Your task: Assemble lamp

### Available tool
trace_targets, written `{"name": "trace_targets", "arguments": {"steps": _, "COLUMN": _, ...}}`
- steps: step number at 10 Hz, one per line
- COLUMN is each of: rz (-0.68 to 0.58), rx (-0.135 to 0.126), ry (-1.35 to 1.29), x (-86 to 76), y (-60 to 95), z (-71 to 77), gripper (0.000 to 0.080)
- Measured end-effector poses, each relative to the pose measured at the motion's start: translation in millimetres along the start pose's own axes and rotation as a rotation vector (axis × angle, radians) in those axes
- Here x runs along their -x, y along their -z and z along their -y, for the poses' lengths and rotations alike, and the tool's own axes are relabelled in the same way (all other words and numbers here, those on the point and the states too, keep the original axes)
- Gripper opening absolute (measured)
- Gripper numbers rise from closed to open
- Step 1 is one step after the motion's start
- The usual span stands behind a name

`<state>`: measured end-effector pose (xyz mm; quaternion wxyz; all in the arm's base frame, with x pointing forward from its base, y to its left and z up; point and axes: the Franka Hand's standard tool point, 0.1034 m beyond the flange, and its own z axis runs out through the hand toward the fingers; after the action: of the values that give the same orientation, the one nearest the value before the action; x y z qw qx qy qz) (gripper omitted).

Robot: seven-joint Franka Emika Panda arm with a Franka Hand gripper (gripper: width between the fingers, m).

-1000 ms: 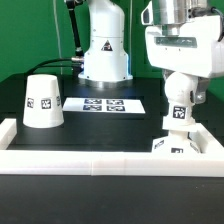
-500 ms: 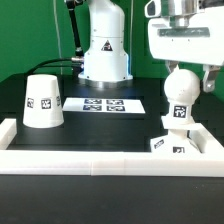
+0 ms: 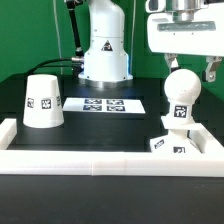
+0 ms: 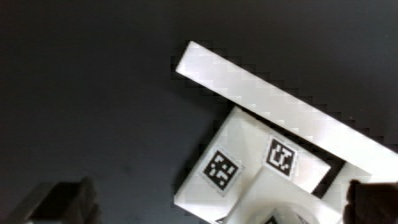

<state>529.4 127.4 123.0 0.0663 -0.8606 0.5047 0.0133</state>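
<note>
The white bulb post [image 3: 180,95] stands upright on the flat angular base [image 3: 172,146] at the exterior view's right, close to the rail corner. My gripper [image 3: 188,68] is open and empty just behind the post's round head. The cone shade [image 3: 42,101] stands apart at the exterior view's left. In the wrist view the gripper [image 4: 221,205] looks down on the tagged base [image 4: 249,165] between its dark fingertips [image 4: 68,200].
The marker board [image 3: 105,105] lies flat at the middle back. The white rail border [image 3: 100,160] runs along the front and both sides and shows in the wrist view [image 4: 267,85]. The arm's own pedestal [image 3: 105,45] stands behind the board.
My gripper was low around the bulb post's head a second ago. It has let go and moved back and slightly up; the post stays standing on the base.
</note>
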Motion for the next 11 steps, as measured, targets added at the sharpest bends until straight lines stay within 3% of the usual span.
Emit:
{"name": "trace_targets", "arguments": {"steps": 2, "rz": -0.006, "rx": 0.007, "ry": 0.100, "x": 4.0, "y": -2.9, "z": -1.2, "gripper": 0.0698}}
{"name": "trace_targets", "arguments": {"steps": 3, "rz": -0.016, "rx": -0.001, "ry": 0.197, "x": 3.0, "y": -3.1, "z": -9.8, "gripper": 0.0698}}
{"name": "trace_targets", "arguments": {"steps": 6, "rz": -0.023, "rx": 0.016, "ry": 0.383, "x": -12.8, "y": -1.8, "z": -32.1, "gripper": 0.0698}}
{"name": "trace_targets", "arguments": {"steps": 9, "rz": -0.023, "rx": 0.017, "ry": 0.389, "x": -11.8, "y": -2.3, "z": -31.5, "gripper": 0.0698}}
{"name": "trace_targets", "arguments": {"steps": 11, "rz": -0.032, "rx": 0.024, "ry": 0.518, "x": -30.3, "y": -0.2, "z": -39.0, "gripper": 0.0698}}
